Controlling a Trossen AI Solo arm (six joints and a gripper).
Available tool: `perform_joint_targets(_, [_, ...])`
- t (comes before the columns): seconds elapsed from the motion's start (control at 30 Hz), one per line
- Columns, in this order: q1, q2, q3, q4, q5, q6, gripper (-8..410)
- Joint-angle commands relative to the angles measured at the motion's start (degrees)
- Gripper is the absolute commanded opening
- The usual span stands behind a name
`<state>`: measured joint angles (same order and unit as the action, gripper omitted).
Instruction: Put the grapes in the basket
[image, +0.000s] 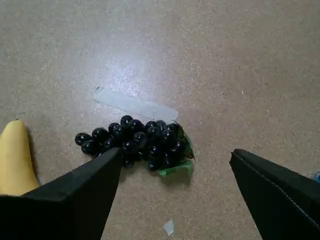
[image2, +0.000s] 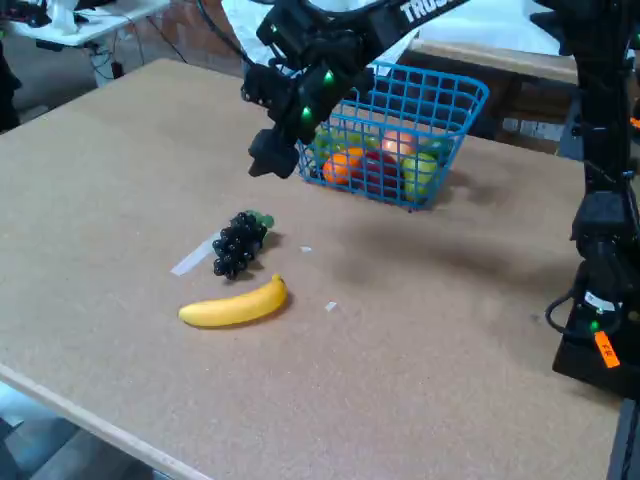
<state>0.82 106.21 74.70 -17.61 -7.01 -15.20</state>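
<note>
Approach step: gripper (image: 175, 165) held spread above the grapes (image: 135, 141) on the table (image2: 450, 330); descent and closing needed next, then carry to basket (image2: 450, 110).

Tool (image2: 272, 158) hangs with fingers spread wide above the grapes (image2: 239, 243), clear air between them, and in the wrist view the gap between the fingers is slightly narrower than the bunch (image: 137, 141). Obstacles near the grapes: banana (image2: 234, 304) just beside them on the near side in the fixed view, a flat strip of tape (image2: 192, 259) touching the bunch, and small paper scraps (image2: 330, 306) on the table (image2: 450, 330). Bare table runs from the grapes to the basket (image2: 398, 137), whose top is open and already holds several fruits.
</note>
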Motion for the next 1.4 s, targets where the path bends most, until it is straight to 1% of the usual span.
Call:
perform_joint_targets(0.0, [0.35,0.07,0.00,-0.17,-0.07,-2.67,304])
perform_joint_targets(0.13, [1.05,0.04,-0.02,-0.39,0.00,-10.05,304])
perform_joint_targets(0.2, [1.20,0.04,-0.02,-0.81,0.07,-12.37,304])
perform_joint_targets(0.27, [1.22,0.13,-0.02,-1.57,0.11,-12.66,304])
perform_joint_targets(0.37, [1.25,1.62,-0.04,-2.21,1.46,-12.50,304])
perform_joint_targets(0.5, [1.42,5.62,-0.02,-1.92,1.51,-12.85,304])
perform_joint_targets(0.77, [1.75,11.82,0.33,2.03,1.46,-13.38,304])
perform_joint_targets(0.93, [2.03,14.49,4.22,0.55,1.46,-14.38,304])
perform_joint_targets(1.13, [2.93,17.09,10.19,-2.32,1.53,-18.03,304])
perform_joint_targets(1.37, [3.61,20.85,16.72,-6.47,1.44,-16.96,304])
